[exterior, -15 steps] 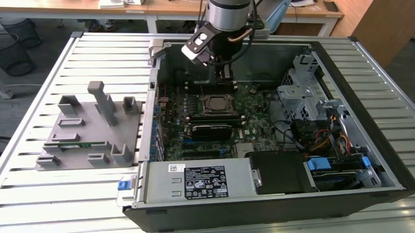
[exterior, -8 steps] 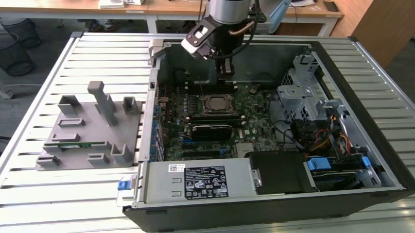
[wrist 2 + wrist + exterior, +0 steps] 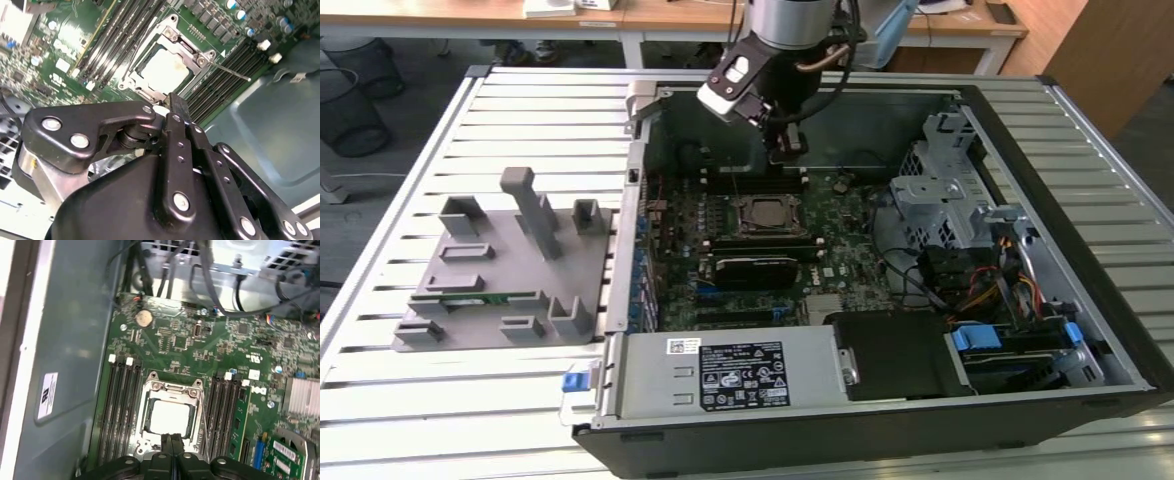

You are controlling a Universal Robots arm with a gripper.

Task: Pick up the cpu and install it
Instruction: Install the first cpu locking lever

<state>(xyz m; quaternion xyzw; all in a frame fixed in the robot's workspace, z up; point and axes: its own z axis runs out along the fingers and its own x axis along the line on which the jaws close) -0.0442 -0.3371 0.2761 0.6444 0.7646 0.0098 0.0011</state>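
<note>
Black gripper (image 3: 171,440) linkages crowd the foreground in both wrist views, the fingers (image 3: 176,107) pressed together with nothing visible between them, poised above the open computer case (image 3: 1067,110). Beneath them, the cpu (image 3: 170,417) already lies in its socket frame (image 3: 145,405) on the green motherboard (image 3: 200,345), flanked on either side by rows of dark memory slots (image 3: 120,405). Judging by this, the placing of the chip appears done and the arm is at the closing stage of the install; the thin metal lever (image 3: 230,72) stands out from the frame at an angle, so whatever move remains calls for careful, light contact near the socket rather than any fresh grasp. Seen from above, the chip is a flat pale square with a dull silver-white top and a slightly stained centre, sitting level inside the frame. On the exterior view's left, a grey parts holder (image 3: 507,270) rests on the slatted counter (image 3: 400,400).
</note>
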